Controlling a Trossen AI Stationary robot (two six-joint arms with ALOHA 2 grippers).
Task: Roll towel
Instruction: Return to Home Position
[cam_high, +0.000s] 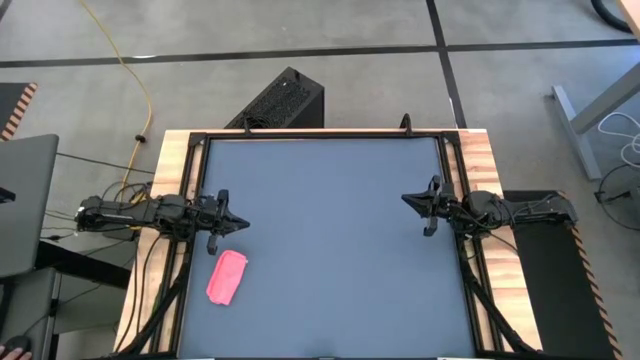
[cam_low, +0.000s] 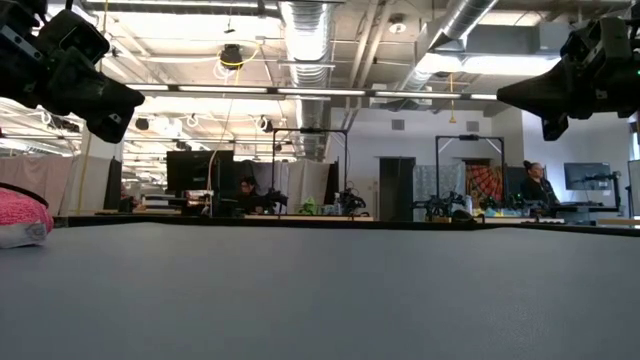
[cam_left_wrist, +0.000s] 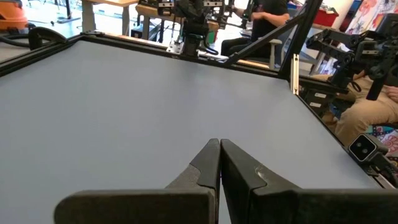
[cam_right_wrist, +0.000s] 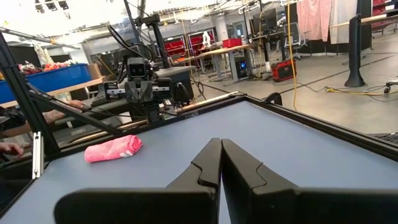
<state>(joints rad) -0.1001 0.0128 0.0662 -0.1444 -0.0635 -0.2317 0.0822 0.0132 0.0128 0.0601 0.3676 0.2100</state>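
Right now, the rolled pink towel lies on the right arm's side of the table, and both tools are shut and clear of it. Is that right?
Not quite: the towel lies on the left arm's side, close to the left tool, as the high view shows. The rest holds: the left tool and the right tool are both shut and clear of the towel.

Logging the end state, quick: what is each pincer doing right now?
Left pincer: closed, empty, over the table at its left edge.
Right pincer: closed, empty, over its right edge.
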